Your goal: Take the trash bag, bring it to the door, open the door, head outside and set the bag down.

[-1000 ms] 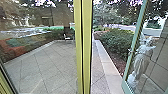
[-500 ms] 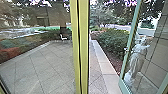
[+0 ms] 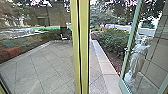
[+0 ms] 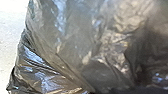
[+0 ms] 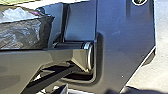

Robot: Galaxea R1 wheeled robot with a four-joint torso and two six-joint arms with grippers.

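Head view: green-framed door (image 3: 128, 47) open onto pale paving (image 3: 47, 67)

At nine o'clock, red and green planting (image 3: 12, 47) shows in the glass. A small, pale chair-like shape (image 3: 65, 38) sits near eleven. Yellow-green posts (image 3: 84, 50) run from twelve down to six. A pale curb (image 3: 106, 62) slants down to five, beside a leafy bush (image 3: 112, 38) between two and three. Toward four, a pale statue (image 3: 137, 58) stands beyond the door's glass.

The dark, crinkled trash bag (image 4: 72, 50) is close up in the left wrist view and also visible in the right wrist view. Whether either gripper is open or closed, I cannot tell.
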